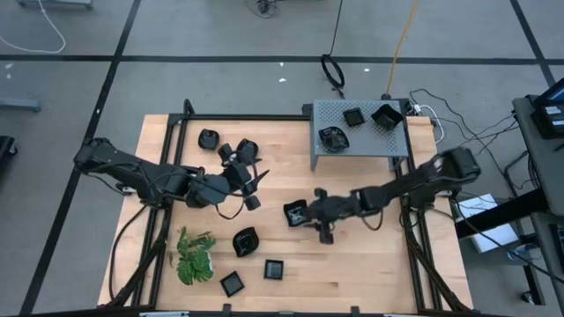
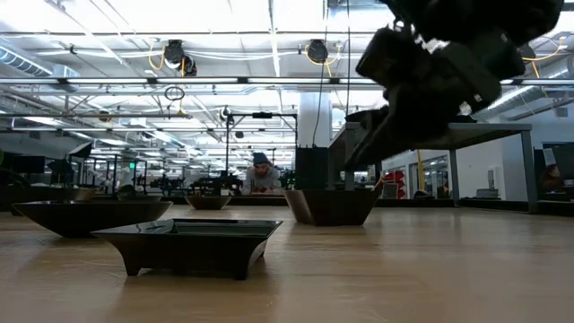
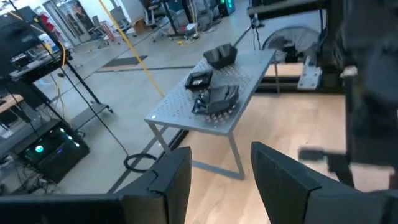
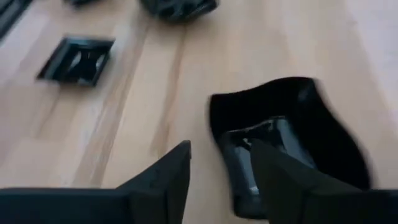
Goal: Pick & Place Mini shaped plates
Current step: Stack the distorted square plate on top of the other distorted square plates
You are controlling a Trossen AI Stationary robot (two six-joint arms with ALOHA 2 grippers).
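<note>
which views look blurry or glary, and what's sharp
Right wrist view: motion blur smears the black dish and wood grain. Left wrist view: the near fingers are soft, the grey perforated stand fairly clear. Low view: bright ceiling lights glare, the arm overhead blurs, the square dish is sharp. High view: evenly lit.

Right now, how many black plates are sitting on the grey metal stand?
3. In the overhead view, a square plate and a deeper plate sit along the top edge of the grey stand, and a ribbed plate sits lower left. Nothing covers the stand.
</note>
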